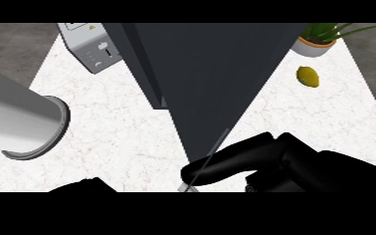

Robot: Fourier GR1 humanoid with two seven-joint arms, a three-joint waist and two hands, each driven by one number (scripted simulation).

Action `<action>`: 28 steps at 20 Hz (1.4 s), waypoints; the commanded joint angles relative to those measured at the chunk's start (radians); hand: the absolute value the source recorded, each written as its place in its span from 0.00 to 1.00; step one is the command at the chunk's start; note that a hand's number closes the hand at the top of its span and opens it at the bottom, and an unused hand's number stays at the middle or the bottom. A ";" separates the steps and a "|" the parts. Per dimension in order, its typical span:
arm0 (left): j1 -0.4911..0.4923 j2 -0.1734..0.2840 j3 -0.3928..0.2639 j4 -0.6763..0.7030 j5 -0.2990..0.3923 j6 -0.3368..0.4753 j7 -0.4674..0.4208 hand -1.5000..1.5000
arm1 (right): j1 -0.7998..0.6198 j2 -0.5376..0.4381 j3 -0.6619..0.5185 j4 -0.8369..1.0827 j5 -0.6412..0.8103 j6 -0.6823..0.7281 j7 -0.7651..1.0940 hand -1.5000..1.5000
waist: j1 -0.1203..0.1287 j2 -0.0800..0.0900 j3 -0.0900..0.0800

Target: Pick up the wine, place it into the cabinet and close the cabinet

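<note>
The dark grey cabinet [213, 74] fills the middle of the head view and narrows to a corner low in the centre. A thin pale line [209, 154], probably the door's edge, runs down past that corner. My right hand [253, 162] comes in from the lower right. Its fingers [213, 165] are stretched out nearly straight and lie against the cabinet's lower edge, holding nothing. At the bottom left only a black sliver of my left hand [82, 185] shows. No wine bottle is visible anywhere.
A white appliance [92, 50] stands at the back left, partly behind the cabinet. A large grey cylinder [26, 122] juts in from the left edge. A lemon [308, 76] and a potted plant [317, 41] sit at the back right on the white counter [117, 129].
</note>
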 commanded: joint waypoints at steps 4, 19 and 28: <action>0.204 0.180 0.254 -0.025 0.145 -0.205 -0.120 1.00 | -0.138 0.092 0.172 0.065 0.037 -0.082 0.077 1.00 | 0.018 -0.012 -0.008; 0.266 0.352 0.623 0.128 0.452 -0.605 -0.068 1.00 | -0.604 0.095 0.267 0.765 0.104 -0.360 -0.246 1.00 | 0.037 0.001 -0.007; 0.252 0.355 0.701 0.163 0.515 -0.657 -0.023 1.00 | -0.696 0.095 0.140 1.212 -0.028 -0.284 -0.518 1.00 | 0.025 0.010 -0.005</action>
